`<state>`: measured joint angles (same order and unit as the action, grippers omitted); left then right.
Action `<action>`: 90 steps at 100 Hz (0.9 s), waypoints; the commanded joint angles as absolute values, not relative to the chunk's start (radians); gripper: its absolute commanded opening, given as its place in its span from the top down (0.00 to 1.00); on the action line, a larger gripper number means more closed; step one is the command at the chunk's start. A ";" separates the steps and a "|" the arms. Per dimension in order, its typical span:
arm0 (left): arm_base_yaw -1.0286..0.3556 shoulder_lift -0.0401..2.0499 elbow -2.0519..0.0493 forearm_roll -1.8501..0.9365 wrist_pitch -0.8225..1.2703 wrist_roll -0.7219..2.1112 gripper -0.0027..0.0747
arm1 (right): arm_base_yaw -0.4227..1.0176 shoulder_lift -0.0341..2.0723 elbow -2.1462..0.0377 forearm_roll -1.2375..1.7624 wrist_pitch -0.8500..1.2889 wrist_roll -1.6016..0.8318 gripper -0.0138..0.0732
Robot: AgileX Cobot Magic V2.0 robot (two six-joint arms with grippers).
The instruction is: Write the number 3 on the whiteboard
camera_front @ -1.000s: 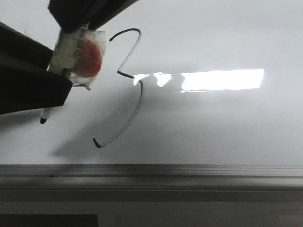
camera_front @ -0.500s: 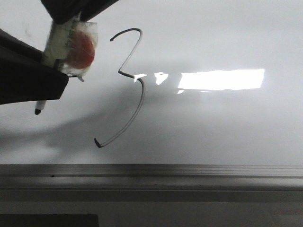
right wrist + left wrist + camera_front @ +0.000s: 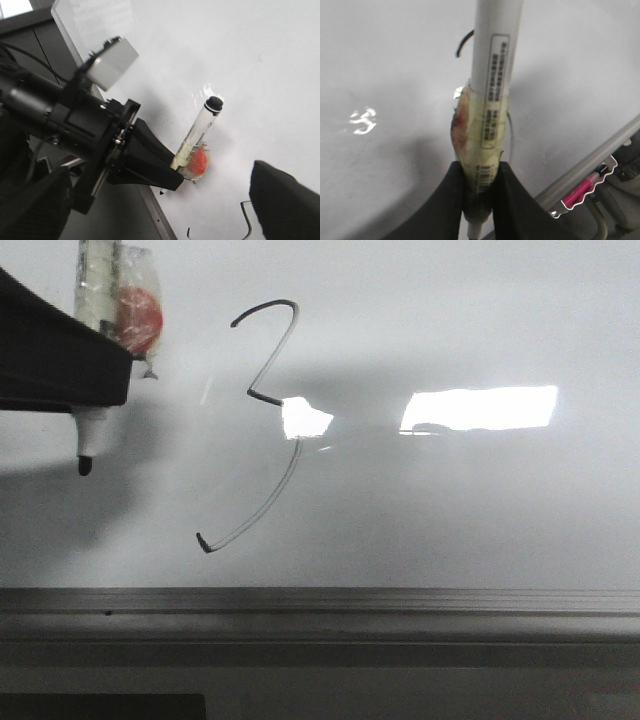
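Clearly you are at the tail end: the number 3 (image 3: 265,425) stands whole on the whiteboard (image 3: 480,510), angular top, sharp middle point and a fainter lower curve ending above the grey edge rail (image 3: 400,602). Your left gripper (image 3: 477,197) is clamped on the marker (image 3: 492,85), whose barrel is wrapped in tape with a red patch. In the front view the tip (image 3: 85,466) hangs well to the left of the digit, apparently off the surface. Your right gripper (image 3: 280,200) shows as two dark, blurred fingers; they are spread wide apart. Judging from this, no stroke remains; you need only carry the pen clear without brushing the ink.
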<state>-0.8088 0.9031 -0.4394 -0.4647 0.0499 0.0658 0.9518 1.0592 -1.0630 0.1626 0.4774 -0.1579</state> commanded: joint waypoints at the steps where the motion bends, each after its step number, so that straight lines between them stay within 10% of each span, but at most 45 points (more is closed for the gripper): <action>1: -0.764 0.904 -0.473 -0.539 0.036 0.058 0.99 | 0.947 1.017 -1.098 0.169 0.397 -0.143 0.10; 42: -0.631 0.904 -0.484 -0.539 0.176 0.058 0.98 | 0.947 1.012 -1.096 0.192 0.420 -0.140 0.10; 68: -0.631 0.904 -0.484 -0.539 0.172 0.058 0.44 | 0.947 1.012 -1.096 0.194 0.431 -0.140 0.10; 90: -0.631 0.833 -0.484 -0.500 0.189 0.058 0.42 | 0.947 1.007 -1.096 0.184 0.463 -0.140 0.12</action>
